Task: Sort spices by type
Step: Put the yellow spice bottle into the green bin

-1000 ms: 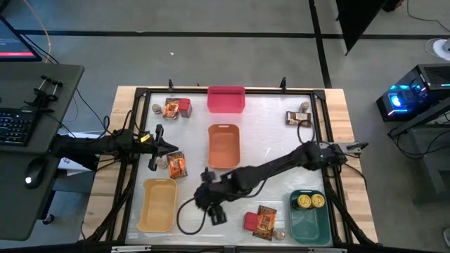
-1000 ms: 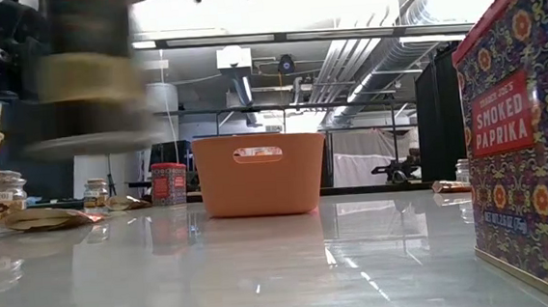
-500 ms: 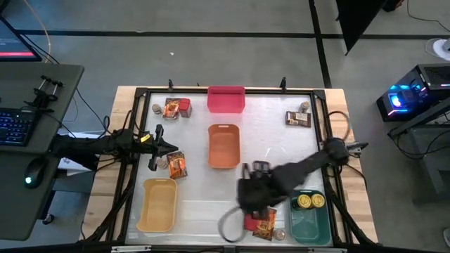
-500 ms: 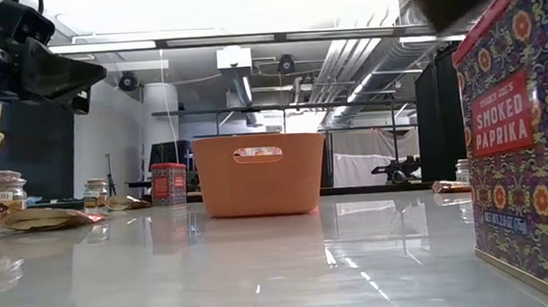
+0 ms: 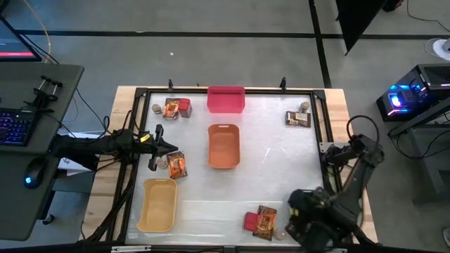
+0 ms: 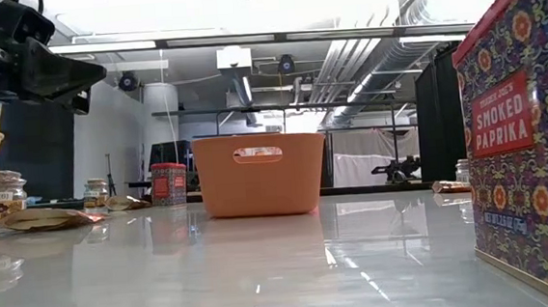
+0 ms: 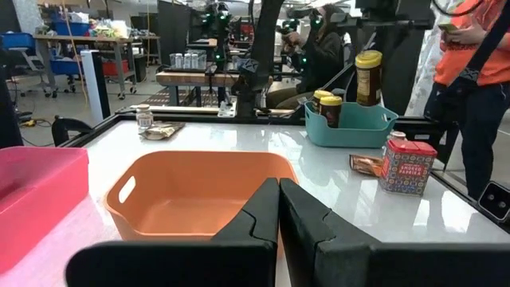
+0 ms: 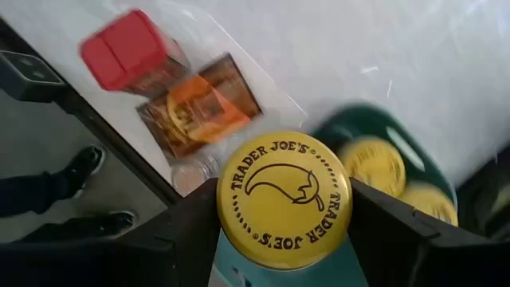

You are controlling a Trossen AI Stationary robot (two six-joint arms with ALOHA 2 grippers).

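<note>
My right gripper (image 8: 284, 239) hangs over the green bin (image 8: 374, 127) at the near right corner, shut on a yellow-topped tin (image 8: 283, 191). In the left wrist view this tin (image 7: 368, 76) stands above the green bin (image 7: 347, 127). Two more yellow-topped tins (image 8: 370, 163) stand in that bin. A red box (image 5: 250, 221), a printed packet (image 5: 266, 219) and a small jar (image 5: 280, 233) lie left of it. My left gripper (image 5: 156, 147) waits shut at the left edge, level. My right gripper pinches the yellow-topped tin between its two fingers (image 8: 187, 231), one on each side of the round wall just under the lid's rim (image 8: 225, 209). The fingers come from above, pointing down. The tin hangs upright, lid up, clear above the green bin.
An orange bin (image 5: 223, 146) stands mid-table, a pink bin (image 5: 226, 99) at the far edge and a yellow bin (image 5: 158, 204) near left. Spices (image 5: 174, 165) lie far left (image 5: 172, 108), far right (image 5: 297, 117) and beside the left gripper.
My right gripper has swung from the near middle of the table toward the right edge with the tin, rising a little and rolling its wrist. It now hangs over the green bin. The tin has stayed in the hold and has left the low view.
</note>
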